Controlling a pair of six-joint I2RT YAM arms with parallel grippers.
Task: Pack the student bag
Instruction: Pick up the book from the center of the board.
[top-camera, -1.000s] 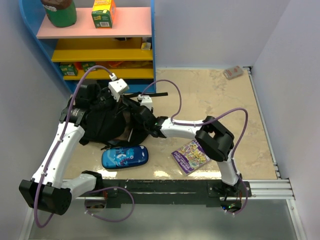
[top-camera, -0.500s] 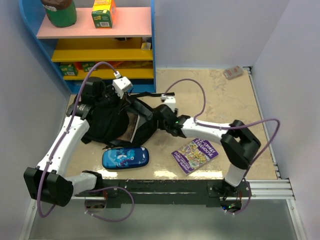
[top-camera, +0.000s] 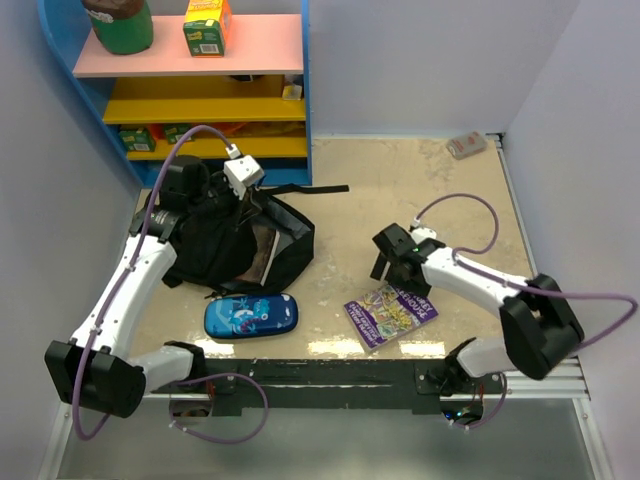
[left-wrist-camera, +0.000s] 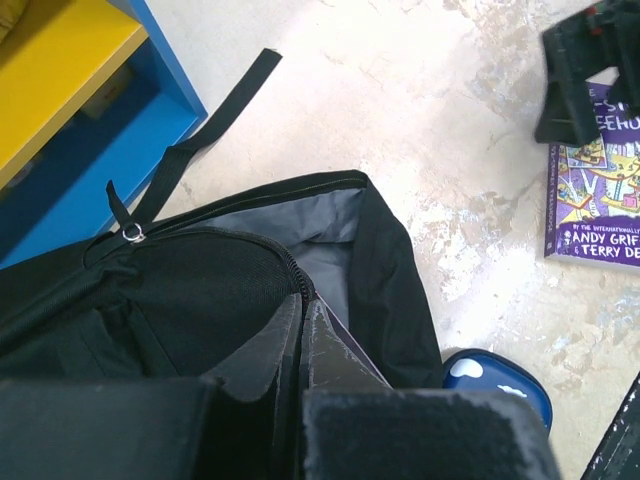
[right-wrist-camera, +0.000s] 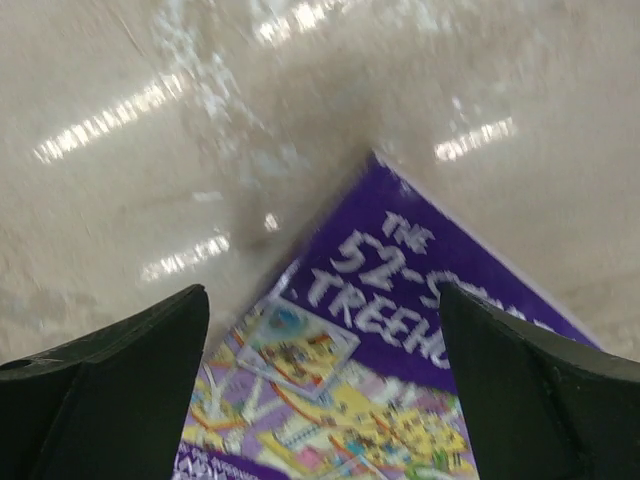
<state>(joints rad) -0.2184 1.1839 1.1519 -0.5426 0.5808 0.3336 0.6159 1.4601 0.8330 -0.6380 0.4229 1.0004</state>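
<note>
The student bag, a black backpack, lies at the left with its zip opening facing right. My left gripper is shut on the bag's zip edge and holds the opening up; its grey lining shows. A book's edge shows inside the opening. My right gripper is open and empty, hovering just above the top corner of a purple book that lies flat on the table. In the right wrist view the book fills the space between the spread fingers.
A blue pencil case lies in front of the bag. A blue shelf unit with a green jar and a juice box stands behind it. A bag strap trails right. A small card sits at back right.
My right arm has pulled out of the bag's opening and swung right, over the purple book, and its jaws have opened wider. The left gripper still holds the bag's edge.
</note>
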